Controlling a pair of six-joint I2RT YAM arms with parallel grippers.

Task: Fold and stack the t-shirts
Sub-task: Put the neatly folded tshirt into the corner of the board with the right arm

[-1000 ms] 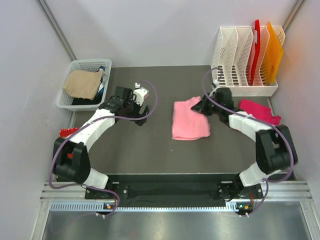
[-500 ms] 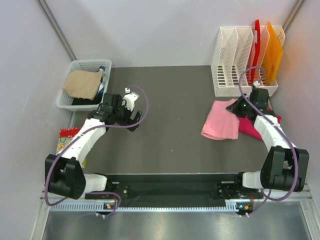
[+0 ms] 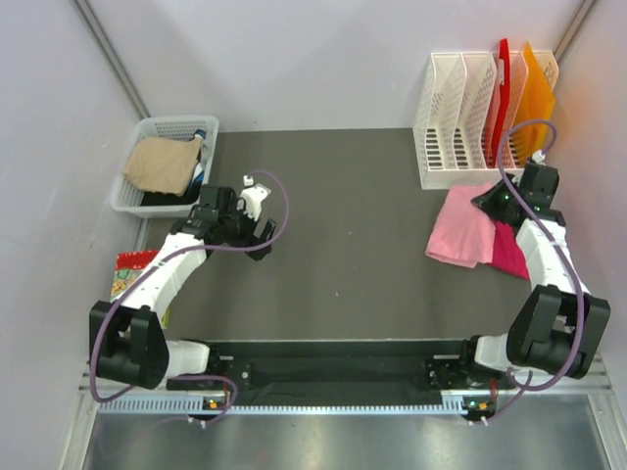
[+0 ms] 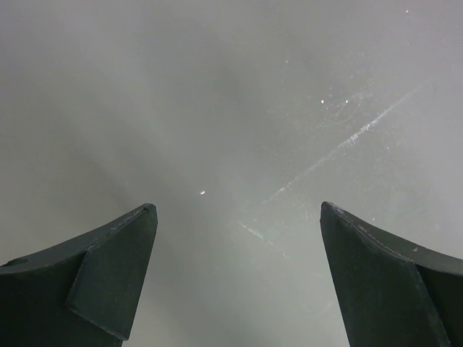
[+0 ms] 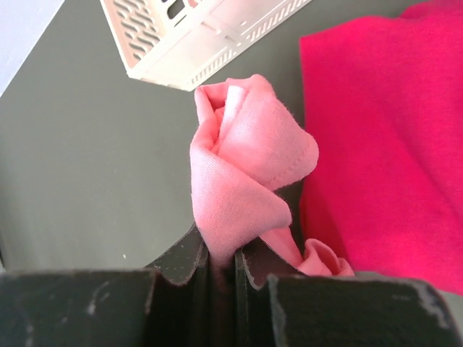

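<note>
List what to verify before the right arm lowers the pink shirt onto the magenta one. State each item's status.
1. Right gripper holds the pink shirt: ok, jaws closed on a bunch of cloth.
2. Pink shirt's fold is neat: not ok, it is bunched at the grip.
3. Pink shirt is centred over the magenta shirt: not ok, it overlaps only that shirt's left edge.
4. Magenta shirt lies flat: ok where it shows; the rest cannot be told.
5. Pink shirt is clear of the white file rack: cannot tell, their edges are close in the top view.
6. Left gripper is out of the way: ok, open, empty, far left.
</note>
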